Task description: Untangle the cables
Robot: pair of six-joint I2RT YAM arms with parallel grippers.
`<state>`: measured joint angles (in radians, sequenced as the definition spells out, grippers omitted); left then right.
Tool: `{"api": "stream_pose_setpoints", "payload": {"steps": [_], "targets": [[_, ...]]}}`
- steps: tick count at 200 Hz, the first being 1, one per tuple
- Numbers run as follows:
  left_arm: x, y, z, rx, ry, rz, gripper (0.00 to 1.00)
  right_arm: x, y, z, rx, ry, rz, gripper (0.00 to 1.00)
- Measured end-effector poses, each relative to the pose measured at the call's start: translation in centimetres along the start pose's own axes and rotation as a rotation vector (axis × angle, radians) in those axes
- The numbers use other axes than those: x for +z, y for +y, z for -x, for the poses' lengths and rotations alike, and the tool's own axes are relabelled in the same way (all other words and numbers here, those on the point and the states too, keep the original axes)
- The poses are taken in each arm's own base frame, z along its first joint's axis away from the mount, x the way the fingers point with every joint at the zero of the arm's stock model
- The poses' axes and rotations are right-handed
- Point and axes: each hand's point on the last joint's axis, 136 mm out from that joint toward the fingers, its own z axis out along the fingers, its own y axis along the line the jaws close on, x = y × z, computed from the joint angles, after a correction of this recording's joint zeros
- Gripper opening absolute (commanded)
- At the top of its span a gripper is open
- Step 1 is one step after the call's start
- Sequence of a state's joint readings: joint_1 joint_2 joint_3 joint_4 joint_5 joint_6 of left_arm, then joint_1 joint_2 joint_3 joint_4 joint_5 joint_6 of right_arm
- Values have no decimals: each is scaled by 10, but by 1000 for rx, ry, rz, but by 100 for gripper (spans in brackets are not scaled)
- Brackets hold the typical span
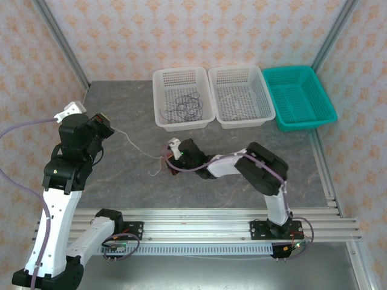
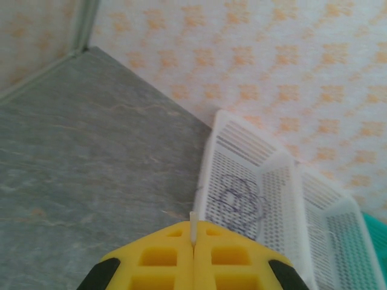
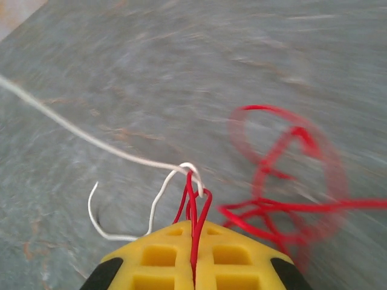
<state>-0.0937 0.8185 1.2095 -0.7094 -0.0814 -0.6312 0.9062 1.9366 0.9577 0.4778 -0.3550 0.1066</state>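
**Top view:** one strand looks sorted. A thin dark purple-black wire (image 1: 188,106) is coiled inside the white perforated plastic basket (image 1: 162,96) at upper centre. Something pale and wire-like may be lying in the second white basket (image 1: 265,96) beside it, but that can't be made out for sure. Nothing can be made out in the teal plastic basket (image 1: 323,106) at upper right.

What's left is the thin white wire (image 1: 136,144), hanging slack from the raised left gripper (image 1: 104,124) at the left down to the right gripper (image 1: 172,159) at mid-frame. A bit of thin red wire (image 1: 173,167) is bunched there.

The grey marbled tabletop (image 1: 121,181) is boxed in by cream wallpaper with an orange motif (image 1: 199,30), with an aluminium rail (image 1: 199,217) across the bottom.

**Left wrist view:** the left gripper (image 2: 193,237) is clamped tight on the white wire's end (image 2: 193,220). The dark coil (image 2: 240,202) sits in its basket (image 2: 208,163) at centre right.

**Right wrist view:** the right gripper (image 3: 193,234) is pinched closed on the red wire (image 3: 195,199). The white wire (image 3: 72,128) is hooked through the red loop right at the fingertips, so those two aren't separated yet. More red loops (image 3: 284,163) are blurred at the right.
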Motion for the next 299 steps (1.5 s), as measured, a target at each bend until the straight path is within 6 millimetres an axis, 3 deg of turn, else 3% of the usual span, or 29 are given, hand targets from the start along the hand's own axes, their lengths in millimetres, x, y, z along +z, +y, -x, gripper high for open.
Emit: {"api": "stream_pose_setpoints", "payload": {"steps": [28,61,88,135,163,177,186,212,227,244,264,279,299], "targets": [[5,20,3,-17,-30,81,0,-59,-58,3,149,-83,-186,0],[28,48,-17,-104,34,158,0,-125,-119,14,329,-202,-378,0],[46,66,-27,-197,65,188,0,-167,-170,-3,474,-210,-559,0],[51,82,-25,-285,54,205,0,-232,-223,-35,675,-243,-799,0],[51,84,-24,-305,50,197,0,-262,-239,-42,748,-286,-889,0],[54,82,-27,-313,60,174,0,-259,-235,-40,741,-279,-847,0],[58,80,-32,-319,77,151,0,-250,-228,-37,725,-264,-785,7],[70,72,-49,-334,142,83,0,-223,-194,-28,614,-202,-632,50],[73,65,-54,-350,176,41,0,-211,-169,-21,518,-173,-563,65],[73,52,-55,-366,198,-18,0,-207,-138,-4,388,-183,-493,69],[69,31,-62,-361,236,-89,0,-213,-102,32,238,-270,-401,75],[61,10,-71,-345,277,-151,0,-216,-79,57,123,-342,-322,81],[46,-17,-77,-331,312,-233,0,-212,-47,76,-48,-381,-201,84]]}}
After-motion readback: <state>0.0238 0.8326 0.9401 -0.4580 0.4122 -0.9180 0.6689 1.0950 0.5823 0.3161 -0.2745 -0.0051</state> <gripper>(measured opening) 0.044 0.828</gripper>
